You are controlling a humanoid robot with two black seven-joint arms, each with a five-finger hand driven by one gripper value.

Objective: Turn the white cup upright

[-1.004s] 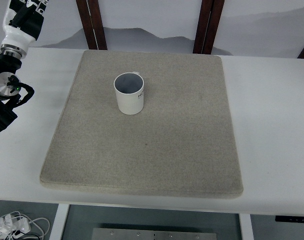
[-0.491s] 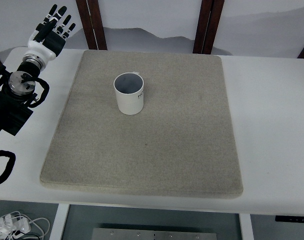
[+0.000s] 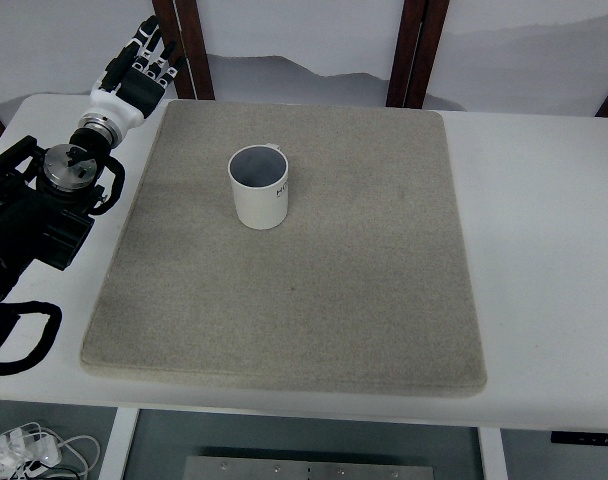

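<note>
The white cup point(image 3: 259, 187) stands mouth-up on the grey mat point(image 3: 304, 300), toward the mat's far left quarter, its grey interior open to my camera and a small handle or tab showing at the far rim; from where I sit, it looks upright, which is what the task asks for. The mat lies on the white table point(image 3: 544, 250). My left hand point(image 3: 137, 73) hovers at the mat's far left corner, well apart from the cup, fingers extended and loosely spread, holding nothing, with the dark forearm running off the left edge. The right arm is not in view. My worry from here is a needless reach: if I bring those extended fingers in low across the mat, a knuckle could clip the rim and tip the cup back onto its side, or push it along the mat toward the edge.
</note>
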